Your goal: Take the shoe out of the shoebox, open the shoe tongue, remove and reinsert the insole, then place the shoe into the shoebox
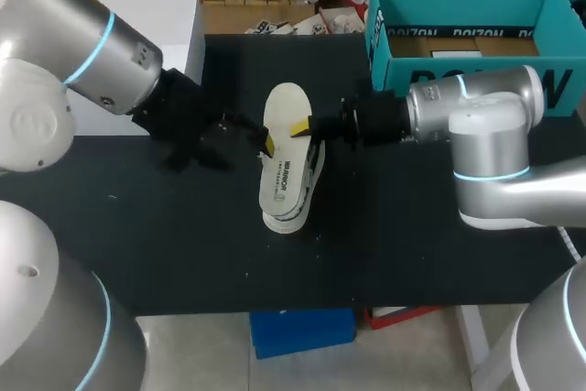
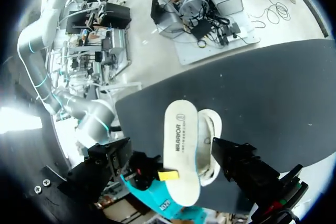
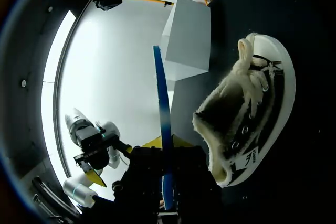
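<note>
Between the fingers of the right gripper, the insole, pinched near one end and seen edge-on, fingers closed almost together with a yellow tip on each face. Just beside those fingers, the shoe, upright on the worktop, under the insole. At the insole's opposite edge, the left gripper; it is open and grips nothing. At the far right corner, the shoebox, apart from the shoe.

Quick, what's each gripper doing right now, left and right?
Left gripper: open, holding nothing; it sits beside the shoe.
Right gripper: shut on the insole.
</note>
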